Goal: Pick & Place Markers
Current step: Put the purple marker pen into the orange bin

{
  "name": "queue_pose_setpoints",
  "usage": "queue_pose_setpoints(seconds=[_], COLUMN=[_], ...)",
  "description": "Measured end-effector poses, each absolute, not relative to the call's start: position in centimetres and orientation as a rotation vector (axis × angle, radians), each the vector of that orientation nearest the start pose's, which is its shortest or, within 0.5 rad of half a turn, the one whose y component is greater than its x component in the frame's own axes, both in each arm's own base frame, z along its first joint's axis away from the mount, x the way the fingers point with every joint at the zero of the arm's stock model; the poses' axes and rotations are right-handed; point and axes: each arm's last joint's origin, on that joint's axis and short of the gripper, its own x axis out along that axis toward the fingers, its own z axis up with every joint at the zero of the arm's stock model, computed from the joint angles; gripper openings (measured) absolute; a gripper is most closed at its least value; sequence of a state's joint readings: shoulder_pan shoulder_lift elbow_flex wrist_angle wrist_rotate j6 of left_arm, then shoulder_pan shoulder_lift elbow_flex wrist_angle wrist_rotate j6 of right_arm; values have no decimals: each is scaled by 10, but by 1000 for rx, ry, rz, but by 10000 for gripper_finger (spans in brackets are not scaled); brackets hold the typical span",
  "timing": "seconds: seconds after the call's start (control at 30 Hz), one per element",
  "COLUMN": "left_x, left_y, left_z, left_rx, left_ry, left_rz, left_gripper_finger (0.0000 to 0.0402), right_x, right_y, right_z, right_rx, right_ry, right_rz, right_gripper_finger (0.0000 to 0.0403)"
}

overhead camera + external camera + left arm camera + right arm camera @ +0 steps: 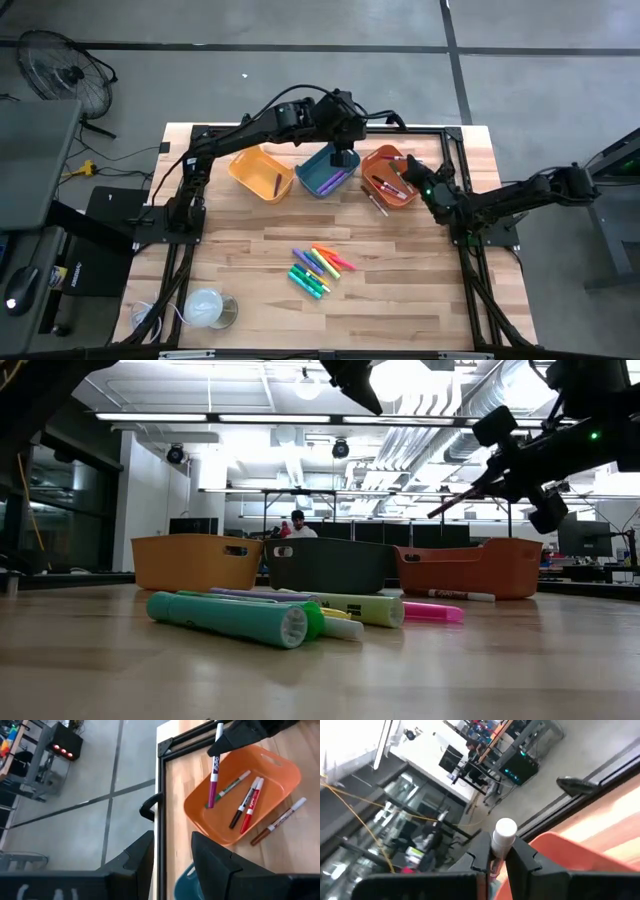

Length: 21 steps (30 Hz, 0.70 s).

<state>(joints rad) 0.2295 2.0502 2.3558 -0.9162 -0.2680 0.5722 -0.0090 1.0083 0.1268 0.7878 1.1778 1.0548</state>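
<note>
The label on some markers can be read. The right hand [220, 745] is clamped on a purple marker [214, 775] above the orange bin [285, 770]. The left hand [172, 857] hangs over the blue bin [318, 180], fingers apart.

Overhead view looks straight down on the whole table [400, 300]. Low view sits at tabletop level, close to the markers [250, 618], facing the far-edge bins. Left wrist view peers down at the orange bin [280, 767], shared with the overhead and low views. Right wrist view tilts roomward.

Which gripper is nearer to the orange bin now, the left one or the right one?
Right. The right gripper hangs over the orange bin, shut on a purple marker. The left gripper is beside it, above the blue bin.
</note>
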Motion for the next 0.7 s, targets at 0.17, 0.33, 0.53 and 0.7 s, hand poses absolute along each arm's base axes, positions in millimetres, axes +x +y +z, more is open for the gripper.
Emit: queue_pose_setpoints(seconds=[0.17,0.33,0.53,0.7], left_x=[423,423,422,420], left_y=[106,106,106,105], left_z=[414,413,412,410], left_rx=[571,574,573,563], left_ry=[739,740,756,777], left_rz=[280,265,258,253], left_gripper_finger=[126,126,126,126], right_x=[160,163,170,178], right_y=[-32,-40,-52,-66], right_z=[171,181,206,218], right_rx=[631,339,-194,-407], right_ry=[-338,-156,46,479], right_rz=[-1060,-886,-725,-515], right_gripper_finger=[26,26,26,26])
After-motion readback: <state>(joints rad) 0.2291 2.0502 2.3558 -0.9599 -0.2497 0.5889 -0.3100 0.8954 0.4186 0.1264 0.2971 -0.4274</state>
